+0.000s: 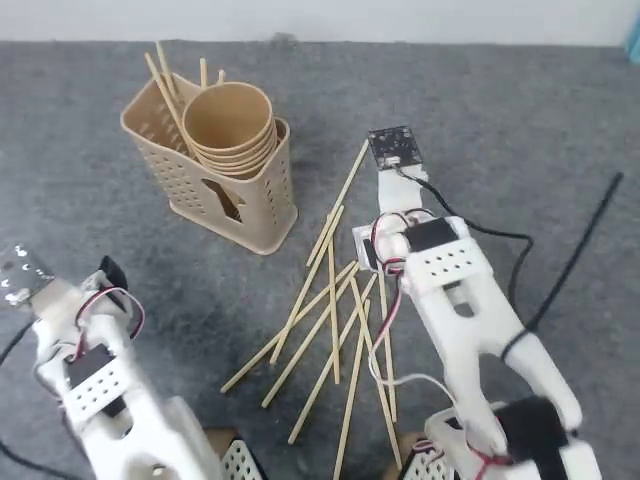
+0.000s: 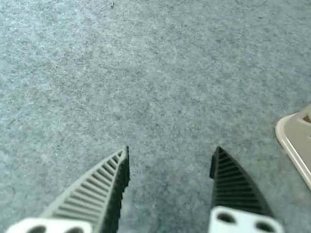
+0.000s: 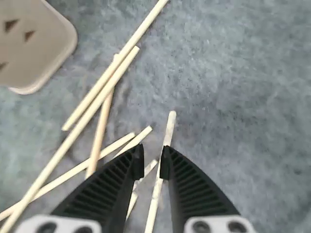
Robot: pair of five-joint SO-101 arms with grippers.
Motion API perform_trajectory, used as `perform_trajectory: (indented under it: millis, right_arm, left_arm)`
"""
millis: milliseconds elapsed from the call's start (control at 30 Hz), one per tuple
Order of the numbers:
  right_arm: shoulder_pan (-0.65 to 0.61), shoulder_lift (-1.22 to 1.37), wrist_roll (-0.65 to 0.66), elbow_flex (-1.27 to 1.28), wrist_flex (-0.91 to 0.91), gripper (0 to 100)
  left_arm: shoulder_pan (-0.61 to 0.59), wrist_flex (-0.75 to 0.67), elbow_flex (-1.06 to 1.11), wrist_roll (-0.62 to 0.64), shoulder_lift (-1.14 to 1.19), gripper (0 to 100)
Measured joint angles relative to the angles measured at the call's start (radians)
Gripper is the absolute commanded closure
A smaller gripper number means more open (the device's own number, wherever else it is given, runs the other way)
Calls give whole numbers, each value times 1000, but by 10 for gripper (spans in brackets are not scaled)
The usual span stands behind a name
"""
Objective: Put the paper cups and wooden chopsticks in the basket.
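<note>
A beige slotted basket (image 1: 262, 205) stands at the back left with a stack of paper cups (image 1: 230, 125) and a few chopsticks (image 1: 165, 85) upright in it. Several wooden chopsticks (image 1: 330, 300) lie crossed on the grey carpet beside it. My right arm (image 1: 440, 262) leans over the top of that pile. My right gripper (image 3: 150, 154) points down at the carpet with only a narrow gap between its fingers. One chopstick (image 3: 168, 130) runs under a fingertip and into that gap. My left gripper (image 2: 172, 150) hangs open over bare carpet, holding nothing.
A corner of the basket (image 2: 296, 141) lies off to one side of my left gripper, and its rounded corner (image 3: 34, 46) lies beyond the right one. My left arm (image 1: 90, 370) sits at the front left. Grey carpet (image 1: 520, 130) covers the table.
</note>
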Motion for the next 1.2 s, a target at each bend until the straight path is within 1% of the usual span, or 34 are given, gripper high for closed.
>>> perform_trajectory:
  millis: [133,300,467,500,533,667,733,900,1100,1200]
  right_arm:
    - [35,212,5,-52,-51,935]
    - [83,463,8,-227,-54,937]
    - [83,563,8,-382,66,946]
    - [83,575,8,-399,83,969]
    - [86,582,8,-410,91,998]
    - [92,592,9,-433,127,991]
    - [94,594,9,-446,176,990]
    - [87,508,12,-425,350,990]
    - [89,338,12,-420,537,990]
    - [91,255,12,-351,580,990]
  left_arm:
    - [0,0,0,0,0,746]
    - [0,0,0,-29,0,746]
    - [18,0,0,-32,0,746]
    - [23,0,0,-32,0,746]
    - [23,0,0,-32,0,746]
    - [25,0,0,-32,0,746]
    - [26,0,0,-32,0,746]
    - [26,0,0,-32,0,746]
    - [28,0,2,-32,0,746]
    - [28,0,2,-32,0,746]
